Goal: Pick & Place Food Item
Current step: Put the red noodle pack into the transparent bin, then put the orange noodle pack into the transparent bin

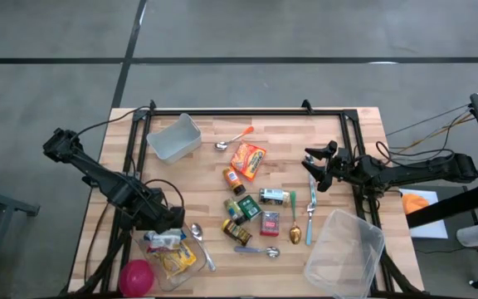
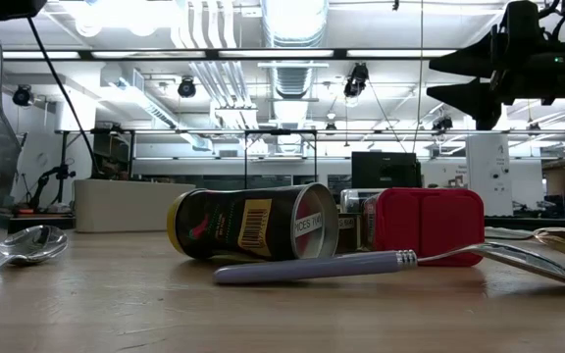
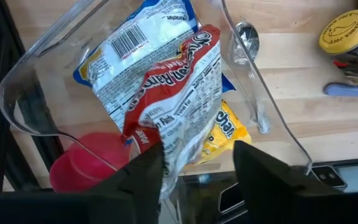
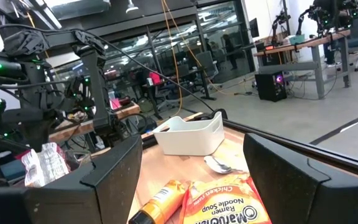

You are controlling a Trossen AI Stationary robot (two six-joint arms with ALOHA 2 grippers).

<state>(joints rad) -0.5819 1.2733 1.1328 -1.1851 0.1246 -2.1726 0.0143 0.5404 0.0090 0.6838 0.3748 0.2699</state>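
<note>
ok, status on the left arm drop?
Left gripper open over clear bin, ramen packet between the fingers. Right gripper open, waiting. Nothing in the way.

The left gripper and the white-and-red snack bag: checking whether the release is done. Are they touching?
Cannot tell. In the left wrist view the white-and-red snack bag runs down between the left gripper's parted fingers, its edge overlapping one finger; no clear gap shows.

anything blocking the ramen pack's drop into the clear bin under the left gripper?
Nothing visible does. The left gripper hangs open right above the clear bin, and the ramen pack already sits partly inside, on a yellow packet, beside the red cup.
</note>
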